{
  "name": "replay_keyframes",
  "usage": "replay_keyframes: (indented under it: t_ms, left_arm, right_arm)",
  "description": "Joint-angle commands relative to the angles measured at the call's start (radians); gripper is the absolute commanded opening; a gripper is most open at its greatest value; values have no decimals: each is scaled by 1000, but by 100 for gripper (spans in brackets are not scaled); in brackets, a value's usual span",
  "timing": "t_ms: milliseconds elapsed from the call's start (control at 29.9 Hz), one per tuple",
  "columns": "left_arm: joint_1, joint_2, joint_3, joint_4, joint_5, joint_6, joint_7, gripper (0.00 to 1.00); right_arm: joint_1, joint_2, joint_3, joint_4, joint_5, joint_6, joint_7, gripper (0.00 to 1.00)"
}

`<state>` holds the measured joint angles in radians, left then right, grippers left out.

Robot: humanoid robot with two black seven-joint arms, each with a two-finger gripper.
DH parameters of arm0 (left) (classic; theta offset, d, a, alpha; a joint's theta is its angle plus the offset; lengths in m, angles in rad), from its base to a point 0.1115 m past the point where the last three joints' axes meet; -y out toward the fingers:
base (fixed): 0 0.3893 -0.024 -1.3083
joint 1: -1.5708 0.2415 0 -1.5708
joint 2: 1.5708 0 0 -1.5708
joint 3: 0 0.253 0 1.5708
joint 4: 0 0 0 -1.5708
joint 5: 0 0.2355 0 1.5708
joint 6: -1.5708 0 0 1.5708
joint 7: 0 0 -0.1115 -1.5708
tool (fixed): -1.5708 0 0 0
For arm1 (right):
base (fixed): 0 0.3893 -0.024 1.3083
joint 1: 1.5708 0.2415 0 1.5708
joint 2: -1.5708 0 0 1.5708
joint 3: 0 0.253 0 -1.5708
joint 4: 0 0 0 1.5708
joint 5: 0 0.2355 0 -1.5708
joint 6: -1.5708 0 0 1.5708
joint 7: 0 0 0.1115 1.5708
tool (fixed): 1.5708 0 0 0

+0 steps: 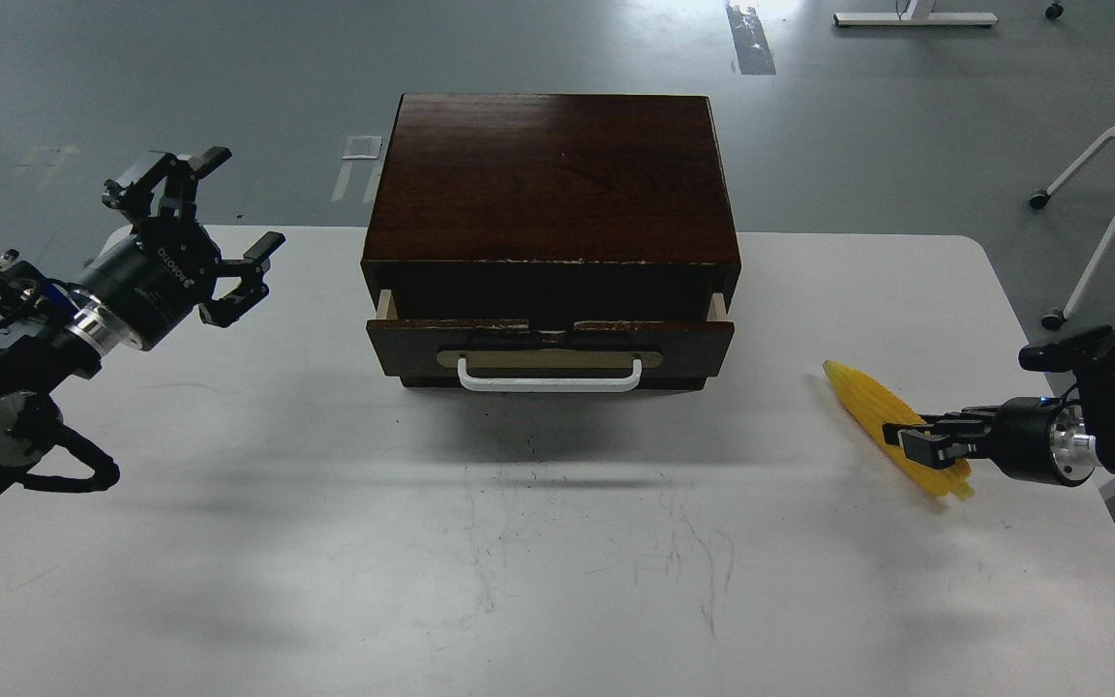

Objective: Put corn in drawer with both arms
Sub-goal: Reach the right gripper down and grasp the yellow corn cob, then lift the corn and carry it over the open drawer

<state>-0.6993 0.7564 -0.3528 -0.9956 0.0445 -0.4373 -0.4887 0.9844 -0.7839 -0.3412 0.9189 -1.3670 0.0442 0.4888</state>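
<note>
A: Where is the corn (pixel 872 407)?

B: Lower right of the frame, flat on the table (pixel 557 581), right of the drawer (pixel 550 344), which is pulled partly out.

A: Gripper states?

B: The right gripper (pixel 920 440) has its fingers closed on the cob's thick end, holding it. The left gripper (pixel 195 227), upper left, is spread wide and empty.

A: Procedure?

B: Keep the grip on the cob, then lift clear before carrying it toward the opening.
</note>
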Motion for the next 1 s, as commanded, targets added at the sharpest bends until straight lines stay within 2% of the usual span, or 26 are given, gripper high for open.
replay_keyframes:
  t_ms: [0, 100, 301, 568, 702, 769, 903, 969]
  left_arm:
    - [0, 0, 0, 0, 0, 0, 0, 99]
    - [-2, 1, 0, 0, 0, 0, 0, 99]
    - [-9, 4, -2, 0, 0, -1, 0, 99]
    - [-9, 4, -2, -1, 0, -1, 0, 99]
    - [-9, 8, -3, -1, 0, -1, 0, 99]
    - [-11, 8, -3, -1, -2, -3, 0, 99]
    - [-12, 11, -6, -1, -2, -9, 0, 99]
    - [-14, 11, -6, -1, 0, -8, 0, 99]
  right_arm:
    - [10, -5, 1, 1, 0, 0, 0, 0]
    - [34, -21, 8, 17, 3, -1, 0, 0]
    - [248, -121, 10, 113, 13, 2, 0, 0]
    - [557, -121, -4, 167, 9, 57, 0, 0]
    - [709, -11, -39, 202, 3, 121, 0, 0]
    - [758, 34, -70, 202, 3, 121, 0, 0]
    - [917, 222, -191, 212, 2, 120, 0, 0]
    - [947, 268, -211, 219, 2, 120, 0, 0]
